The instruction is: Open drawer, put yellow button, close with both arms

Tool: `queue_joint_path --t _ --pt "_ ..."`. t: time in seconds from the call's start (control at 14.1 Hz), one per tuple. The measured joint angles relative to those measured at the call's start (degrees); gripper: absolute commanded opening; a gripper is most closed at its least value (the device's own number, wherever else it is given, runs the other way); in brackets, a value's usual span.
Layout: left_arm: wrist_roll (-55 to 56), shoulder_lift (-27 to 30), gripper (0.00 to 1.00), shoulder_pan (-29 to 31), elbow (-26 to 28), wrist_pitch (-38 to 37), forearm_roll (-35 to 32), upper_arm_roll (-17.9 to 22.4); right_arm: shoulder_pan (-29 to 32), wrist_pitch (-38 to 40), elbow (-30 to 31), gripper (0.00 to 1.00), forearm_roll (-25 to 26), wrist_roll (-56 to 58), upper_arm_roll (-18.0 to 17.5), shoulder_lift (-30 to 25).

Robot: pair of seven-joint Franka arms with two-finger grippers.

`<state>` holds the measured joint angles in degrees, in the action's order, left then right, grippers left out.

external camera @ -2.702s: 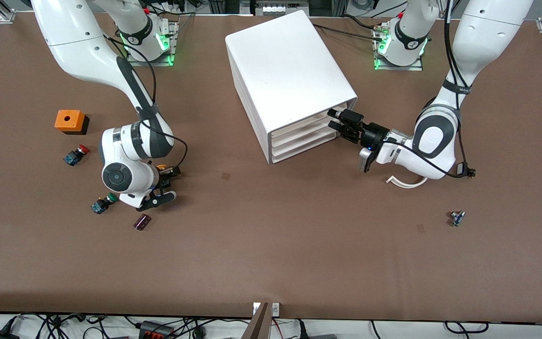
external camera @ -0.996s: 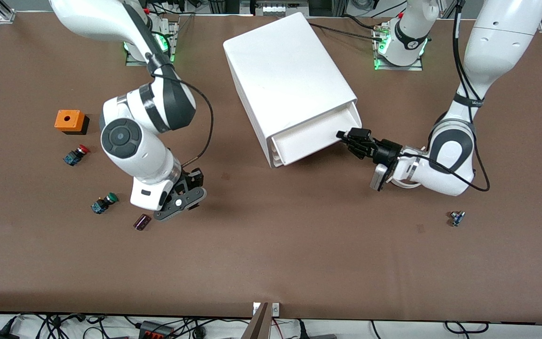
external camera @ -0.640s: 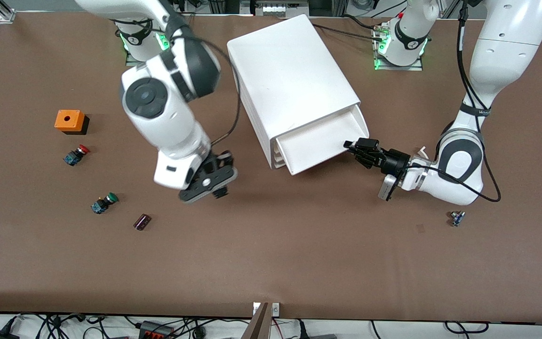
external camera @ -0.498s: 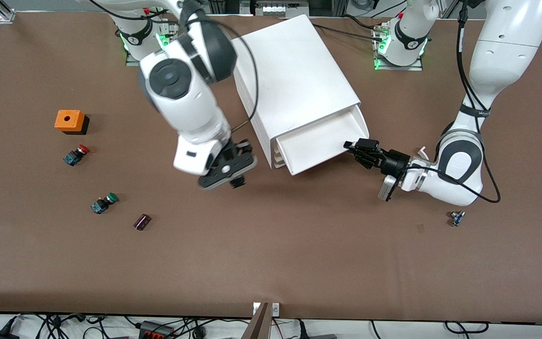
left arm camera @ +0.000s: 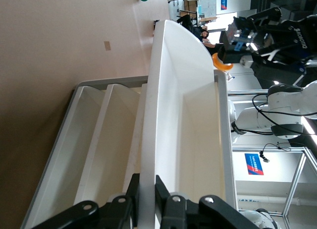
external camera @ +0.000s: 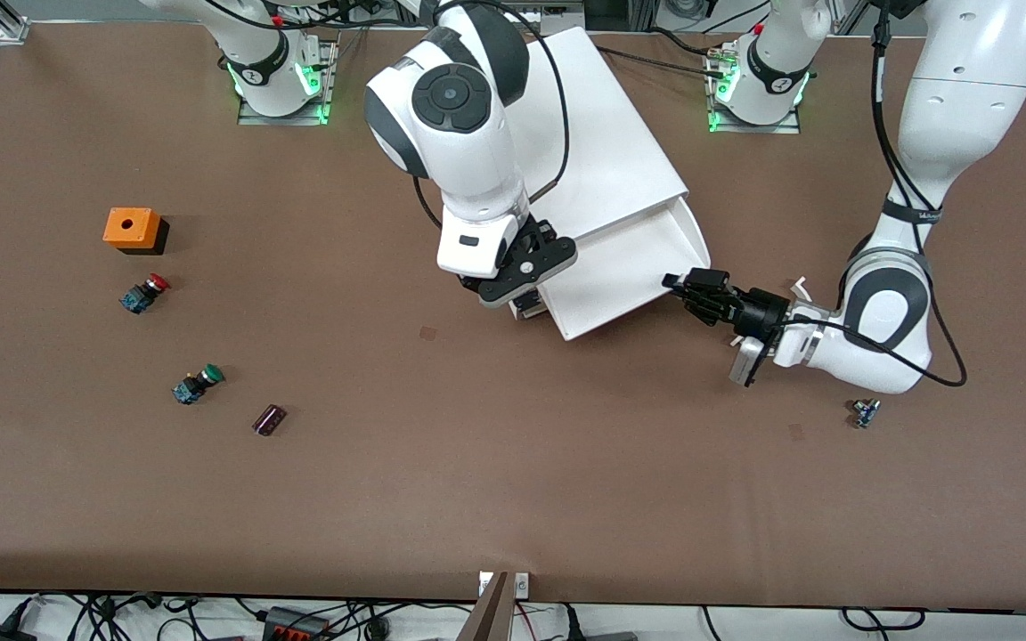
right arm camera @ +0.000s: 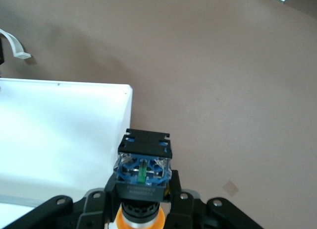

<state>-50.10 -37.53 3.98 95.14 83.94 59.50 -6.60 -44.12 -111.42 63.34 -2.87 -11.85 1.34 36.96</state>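
The white cabinet (external camera: 602, 133) stands mid-table with its top drawer (external camera: 629, 267) pulled out. My left gripper (external camera: 689, 289) is shut on the drawer's front wall near its corner toward the left arm's end; the left wrist view shows its jaws (left arm camera: 147, 189) clamped on that thin wall. My right gripper (external camera: 522, 267) hangs over the drawer's other front corner. It is shut on the yellow button (right arm camera: 143, 164), black-and-blue body pointing away, orange cap (right arm camera: 141, 221) by the palm. The button is partly hidden in the front view; its cap shows in the left wrist view (left arm camera: 222, 60).
Toward the right arm's end lie an orange box (external camera: 132, 229), a red-capped button (external camera: 144, 293), a green-capped button (external camera: 197, 384) and a small dark part (external camera: 269, 419). A small part (external camera: 865, 412) lies near the left arm's elbow.
My right gripper has risen from the table near the green-capped button and swung over to the drawer's front corner. My left gripper has pulled the drawer farther out.
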Motion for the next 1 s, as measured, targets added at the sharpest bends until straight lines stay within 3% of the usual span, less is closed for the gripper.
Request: queue_joint_path --t 0.5,0.78,1.0 --pt "5.8 0.0 1.00 1.5 -5.7 -2.0 -6.5 1.4 -1.0 0.2 -1.6 0.00 0.1 -1.0 0.3 0.5" --pt "17.2 0.3 1.00 3.8 -17.4 -8.3 -15.8 1.5 -2.0 -0.8 -3.7 0.00 0.0 -1.0 0.2 0.6" --pt "22.6 0.9 1.00 4.7 -23.2 -10.5 -24.5 1.5 -3.8 -2.9 -3.8 0.00 0.0 -3.1 0.2 1.4"
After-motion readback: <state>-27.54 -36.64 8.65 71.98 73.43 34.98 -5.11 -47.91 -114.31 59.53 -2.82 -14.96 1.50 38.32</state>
